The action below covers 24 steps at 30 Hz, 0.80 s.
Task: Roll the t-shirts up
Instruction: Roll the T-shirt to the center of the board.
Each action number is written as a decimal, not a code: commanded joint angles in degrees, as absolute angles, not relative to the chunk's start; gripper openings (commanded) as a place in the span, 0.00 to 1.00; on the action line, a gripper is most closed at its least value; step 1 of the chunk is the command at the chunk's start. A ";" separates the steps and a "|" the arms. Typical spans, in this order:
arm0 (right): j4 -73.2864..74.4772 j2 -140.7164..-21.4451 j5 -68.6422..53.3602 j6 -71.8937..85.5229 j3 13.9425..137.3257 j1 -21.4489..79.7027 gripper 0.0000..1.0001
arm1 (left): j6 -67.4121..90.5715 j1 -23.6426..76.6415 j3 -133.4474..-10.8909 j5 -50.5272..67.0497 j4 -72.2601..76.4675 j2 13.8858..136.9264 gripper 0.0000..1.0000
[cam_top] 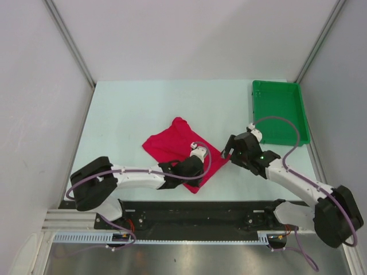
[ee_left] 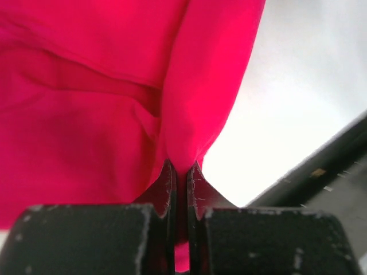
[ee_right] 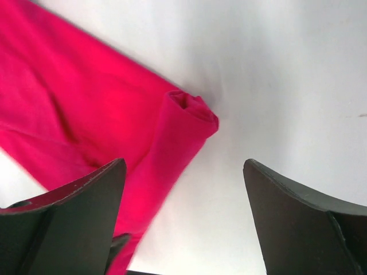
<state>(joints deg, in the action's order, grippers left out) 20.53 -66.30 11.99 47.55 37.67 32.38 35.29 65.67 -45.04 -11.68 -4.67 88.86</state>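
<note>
Your t-shirt (cam_top: 166, 146) lay bunched into a rough diamond on the near middle of the table (cam_top: 132, 103), creased and far from flat; along its right side the cloth was curled over into a rolled edge (ee_right: 186, 114), the open end of which showed in the right wrist view; your left gripper (ee_left: 182, 169) sat over the shirt's near right part with its fingers all but closed, a ridge of red fabric pinched up between the tips, so it had hold of the shirt there; your right gripper (ee_right: 183, 165) hung just off the shirt's right corner, its fingers spread wide with nothing held between them, one finger over the red cloth beside the roll and the other over bare table; whether its tips touched the surface, you could not tell; the green tray (cam_top: 278, 114) stood at the table's far right corner, well apart from the shirt and beyond your right arm.
</note>
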 commanded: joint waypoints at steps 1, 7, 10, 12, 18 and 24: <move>17.67 -60.74 13.53 53.87 32.88 32.69 0.88 | 44.71 62.32 -39.65 8.07 8.41 89.03 0.01; 11.69 -60.29 14.06 57.39 28.83 35.33 0.72 | 52.02 59.15 -33.94 14.59 16.60 91.58 0.01; 10.55 -61.35 14.85 58.01 28.65 36.21 0.71 | 53.35 57.92 -32.53 15.55 18.37 91.93 0.00; 9.41 -61.96 15.38 58.18 27.87 36.82 0.68 | 53.61 57.22 -32.26 15.73 18.37 92.02 0.00; 4.93 -66.70 14.42 58.01 27.33 36.74 0.59 | 52.82 56.25 -32.17 16.08 17.58 91.85 0.00; 1.23 -71.36 13.36 57.22 28.21 36.65 0.56 | 51.42 55.63 -32.34 15.82 15.74 91.32 0.00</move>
<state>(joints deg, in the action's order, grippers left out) 5.56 -69.41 12.56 57.19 27.73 36.58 51.59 55.66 -33.41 12.80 18.87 90.89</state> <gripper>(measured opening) 0.570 0.049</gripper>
